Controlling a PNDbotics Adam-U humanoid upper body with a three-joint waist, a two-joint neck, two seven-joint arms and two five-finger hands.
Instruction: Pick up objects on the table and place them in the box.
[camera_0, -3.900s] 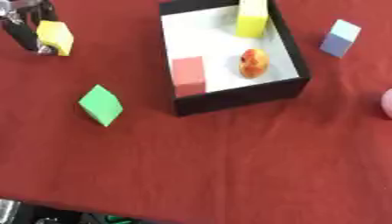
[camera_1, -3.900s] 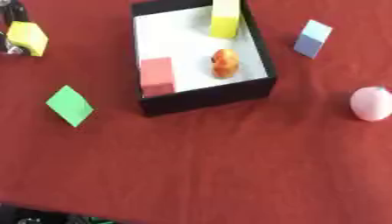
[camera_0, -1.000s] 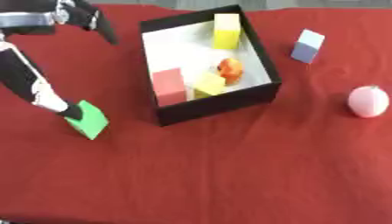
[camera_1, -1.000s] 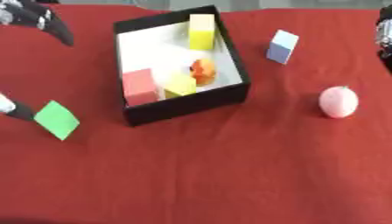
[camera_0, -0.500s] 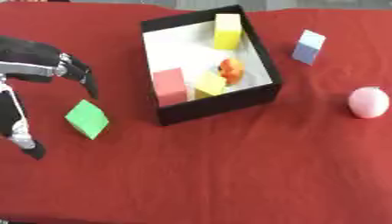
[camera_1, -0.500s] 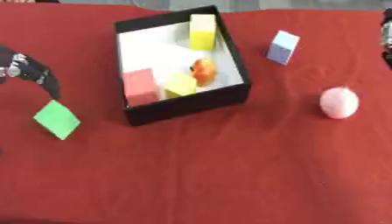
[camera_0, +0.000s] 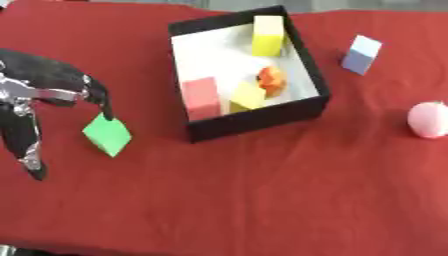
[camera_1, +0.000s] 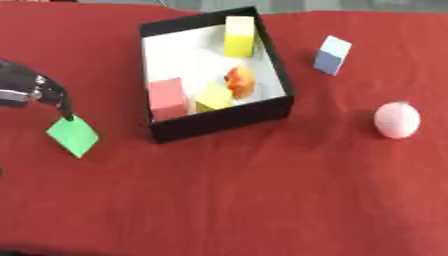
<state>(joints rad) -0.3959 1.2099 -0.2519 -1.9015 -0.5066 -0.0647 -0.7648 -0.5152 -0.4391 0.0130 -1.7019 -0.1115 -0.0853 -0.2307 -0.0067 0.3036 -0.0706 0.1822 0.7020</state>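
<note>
Red cloth covers the counter. Left robot hand hangs spread wide over the green block, one fingertip above its top corner, left of the black box. Closing off-centre could tip or flick the block away instead of gripping it.

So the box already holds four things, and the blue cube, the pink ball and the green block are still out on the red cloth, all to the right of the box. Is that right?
Not quite: the green block lies left of the box, by the robot's left hand, as the left eye view shows. The blue cube and pink ball are right of it.

Black hand — silver joints
</note>
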